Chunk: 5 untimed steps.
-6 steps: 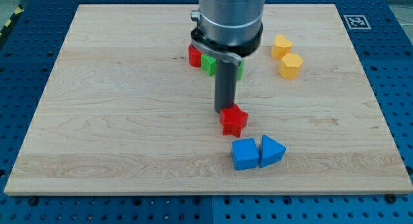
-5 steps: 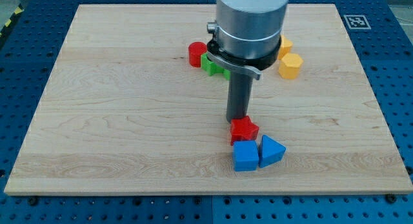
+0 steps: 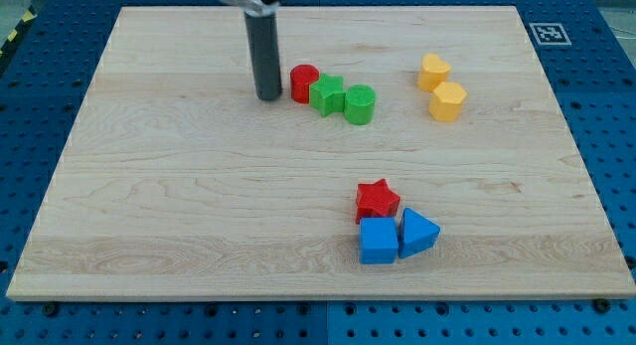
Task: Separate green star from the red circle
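In the camera view my tip, a bare rod with no pincer to open or close, stands just left of the red circle, which touches the green star flanked by a green cylinder. Pushing rightward would move all three together, so I judge it better to go round and wedge between circle and star

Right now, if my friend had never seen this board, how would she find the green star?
Start at the wooden board and look near the view's top, where my tip stands beside a short row of three blocks. The green star is the middle one, squeezed between the red circle on the view's left and the green cylinder on the view's right. It alone there has points.
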Available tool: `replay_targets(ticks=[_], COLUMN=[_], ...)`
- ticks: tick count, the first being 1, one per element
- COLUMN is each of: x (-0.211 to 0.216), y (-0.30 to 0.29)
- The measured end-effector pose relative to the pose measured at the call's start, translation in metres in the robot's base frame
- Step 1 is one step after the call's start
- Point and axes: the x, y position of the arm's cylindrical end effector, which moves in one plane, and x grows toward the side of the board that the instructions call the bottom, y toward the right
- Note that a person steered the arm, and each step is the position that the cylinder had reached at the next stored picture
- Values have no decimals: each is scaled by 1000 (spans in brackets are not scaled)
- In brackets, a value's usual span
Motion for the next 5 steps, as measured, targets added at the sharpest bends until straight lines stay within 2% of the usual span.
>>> replay_targets(ticks=[1,2,3,5], x=[-43,-70,-63,21], y=[8,42,80,83])
